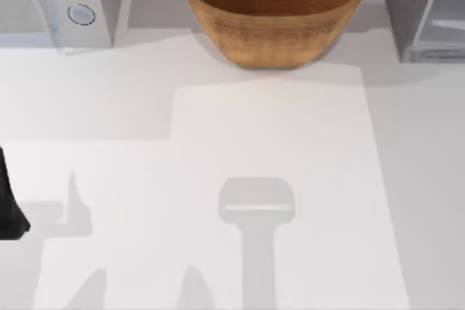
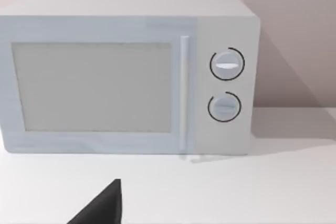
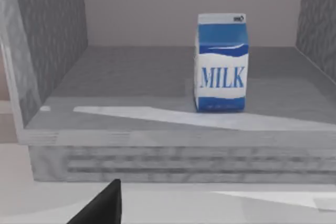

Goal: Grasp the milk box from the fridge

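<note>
Honestly, I cannot tell how far my right claw (image 3: pixel 97 205) is open; a single dark finger shows low in the right wrist view, holding nothing, short of the fridge (image 3: pixel 47 51). The fridge stands open, and the milk box (image 3: pixel 221 62) sits upright on its floor, apart from both walls. I judge a level, centred approach best, closing across the carton's flat sides. My left claw (image 1: pixel 11 212) idles facing the microwave (image 2: pixel 126 74).

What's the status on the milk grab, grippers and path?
Left gripper parked at table's left edge. White-and-blue milk box upright inside open dark-grey speckled fridge, untouched. Nothing in front of it.
</note>
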Action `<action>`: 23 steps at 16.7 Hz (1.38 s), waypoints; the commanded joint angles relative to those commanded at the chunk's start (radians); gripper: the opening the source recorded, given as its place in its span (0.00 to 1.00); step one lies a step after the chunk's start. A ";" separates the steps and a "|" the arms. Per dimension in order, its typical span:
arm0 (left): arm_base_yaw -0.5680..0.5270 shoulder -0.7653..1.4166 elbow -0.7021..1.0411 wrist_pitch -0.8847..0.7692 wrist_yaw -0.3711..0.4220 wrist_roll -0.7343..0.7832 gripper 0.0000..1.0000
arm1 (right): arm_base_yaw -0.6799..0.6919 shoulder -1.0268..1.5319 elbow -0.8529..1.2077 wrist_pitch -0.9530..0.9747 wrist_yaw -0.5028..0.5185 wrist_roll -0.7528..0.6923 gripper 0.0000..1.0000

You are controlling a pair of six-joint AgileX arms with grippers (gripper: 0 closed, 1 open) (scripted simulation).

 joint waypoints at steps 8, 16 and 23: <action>0.000 0.000 0.000 0.000 0.000 0.000 1.00 | 0.076 0.216 0.307 -0.097 0.080 -0.006 1.00; 0.000 0.000 0.000 0.000 0.000 0.000 1.00 | 0.213 0.514 0.825 -0.299 0.224 -0.016 1.00; 0.000 0.000 0.000 0.000 0.000 0.000 1.00 | 0.225 0.542 0.868 -0.325 0.239 -0.017 1.00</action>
